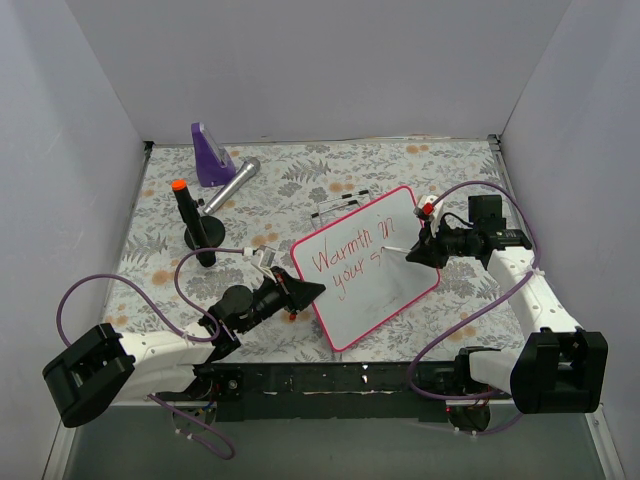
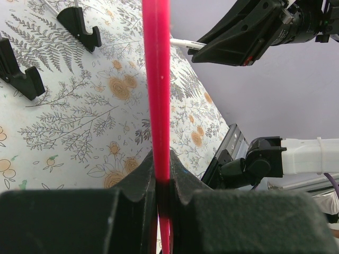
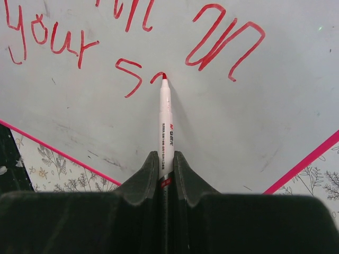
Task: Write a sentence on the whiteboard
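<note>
The whiteboard [image 1: 385,292], white with a pink frame, lies tilted at the table's middle. My left gripper [image 1: 318,290] is shut on the frame's left edge; in the left wrist view the pink frame [image 2: 157,79] runs up from between the jaws of this gripper [image 2: 163,166]. The sentence [image 1: 350,255] is red lettering that reads "Warmth in your s", with a short stroke after it. My right gripper [image 3: 166,159] is shut on a white marker [image 3: 166,124], whose red tip touches the board at that stroke. From above, this gripper [image 1: 412,256] hangs over the board's right half.
A purple wedge-shaped object [image 1: 209,155] and a silver cylinder [image 1: 233,185] lie at the back left. A thick black cylinder with an orange cap [image 1: 190,222] stands in front of a round base. Black clip feet [image 2: 79,24] lie behind the board. White walls enclose the table.
</note>
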